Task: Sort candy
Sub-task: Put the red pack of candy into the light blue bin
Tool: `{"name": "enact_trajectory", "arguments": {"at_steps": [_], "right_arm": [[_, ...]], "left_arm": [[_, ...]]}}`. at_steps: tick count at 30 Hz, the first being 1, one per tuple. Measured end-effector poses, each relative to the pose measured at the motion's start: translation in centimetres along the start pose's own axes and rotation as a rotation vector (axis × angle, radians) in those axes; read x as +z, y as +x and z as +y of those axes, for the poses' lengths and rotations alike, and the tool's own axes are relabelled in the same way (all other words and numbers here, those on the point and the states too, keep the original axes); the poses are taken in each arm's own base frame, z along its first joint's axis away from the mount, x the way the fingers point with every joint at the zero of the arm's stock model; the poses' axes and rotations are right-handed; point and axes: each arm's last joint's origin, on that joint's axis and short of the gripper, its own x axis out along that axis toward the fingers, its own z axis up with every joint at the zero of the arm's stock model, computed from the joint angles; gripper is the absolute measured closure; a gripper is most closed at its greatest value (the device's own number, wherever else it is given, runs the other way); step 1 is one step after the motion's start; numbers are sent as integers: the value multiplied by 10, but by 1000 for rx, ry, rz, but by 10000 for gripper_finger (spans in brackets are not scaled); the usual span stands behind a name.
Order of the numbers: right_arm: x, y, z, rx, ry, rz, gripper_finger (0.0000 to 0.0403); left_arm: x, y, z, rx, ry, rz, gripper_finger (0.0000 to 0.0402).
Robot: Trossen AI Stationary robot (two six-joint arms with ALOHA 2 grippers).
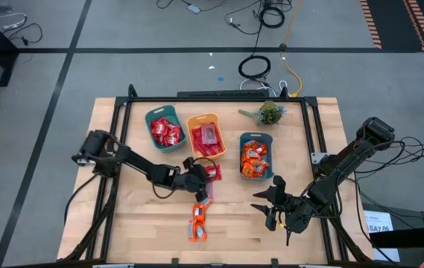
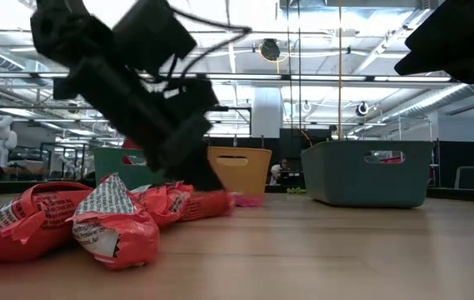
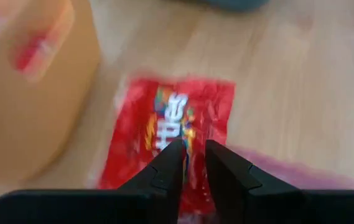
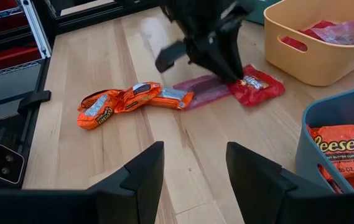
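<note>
Glossy red flat candy packet (image 3: 173, 134) under left pincer (image 3: 194, 155), not yet pinched; right pincer (image 4: 189, 168) spread, above bare wood.

bins — teal (image 1: 165, 128) | orange (image 1: 205, 135) | blue-grey (image 1: 256, 155) | plant (image 1: 270, 113) (table's back edge)

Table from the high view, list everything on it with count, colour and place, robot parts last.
Teal plastic bins: two, back row ends; left holds red candies, right orange ones.
Orange plastic bin: one, between them, red and pink packets.
Small green plant: one, back right.
Loose red wrapped candy: one, centre, under left tool.
Pale pink packet: one, beside it.
Loose orange wrapped candies: a few, front centre.
Left tool: fingers nearly closed over the red candy.
Right tool: open, front right.
</note>
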Motion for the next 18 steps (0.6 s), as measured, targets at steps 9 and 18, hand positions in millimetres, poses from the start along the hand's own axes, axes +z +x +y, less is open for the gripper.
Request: {"name": "enact_trajectory", "arguments": {"at_steps": [9, 18], "right_arm": [[0, 0, 0, 0, 1, 0, 238], [0, 0, 0, 2, 4, -1, 238]], "left_arm": [[-15, 18, -3, -30, -55, 35, 359], [-4, 18, -8, -44, -52, 18, 398]]}}
